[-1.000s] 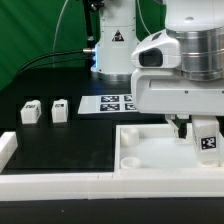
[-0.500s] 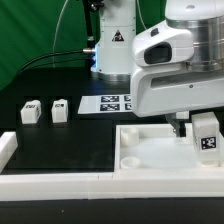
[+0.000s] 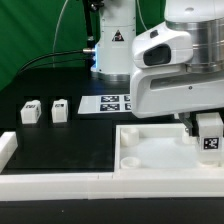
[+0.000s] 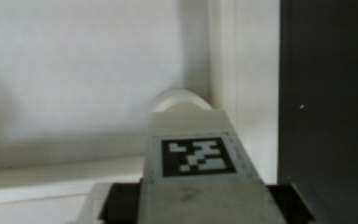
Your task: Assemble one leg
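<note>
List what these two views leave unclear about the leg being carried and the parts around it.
- Claw: fingers cut off by the wrist view's edge; the held leg partly hides them in the exterior view.
- Held leg: whether its tip touches the tray; it covers that spot in the wrist view.
- Marker board: partly behind the arm, exterior view.
- Two loose legs: tags too small, exterior view.
</note>
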Tool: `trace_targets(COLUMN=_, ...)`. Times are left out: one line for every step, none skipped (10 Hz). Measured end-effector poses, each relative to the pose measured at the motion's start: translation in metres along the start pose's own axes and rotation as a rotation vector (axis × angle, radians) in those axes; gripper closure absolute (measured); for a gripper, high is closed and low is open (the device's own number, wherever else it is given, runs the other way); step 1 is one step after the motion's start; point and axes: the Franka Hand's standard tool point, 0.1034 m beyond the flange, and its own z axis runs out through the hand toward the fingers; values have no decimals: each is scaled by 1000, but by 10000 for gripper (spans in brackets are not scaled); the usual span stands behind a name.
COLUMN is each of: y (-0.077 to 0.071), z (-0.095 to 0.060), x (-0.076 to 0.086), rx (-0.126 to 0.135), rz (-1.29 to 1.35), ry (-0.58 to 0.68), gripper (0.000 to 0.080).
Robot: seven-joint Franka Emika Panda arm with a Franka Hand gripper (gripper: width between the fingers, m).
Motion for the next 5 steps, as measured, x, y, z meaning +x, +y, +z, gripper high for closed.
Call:
trace_targets(y=0, z=0, x=0, rx=0, rz=13, ry=0, gripper=509)
trace_targets(y=0, z=0, x=0, rx=0, rz=13, ry=0, gripper=509)
trace_targets(y=0, z=0, x=0, rx=0, rz=17, ry=0, gripper=509)
trace_targets(y=1, z=0, x=1, rx=10, rz=165, ry=4, gripper=509)
trace_targets(y=1, z=0, x=0, rx=9, rz=304, ry=10, gripper=509)
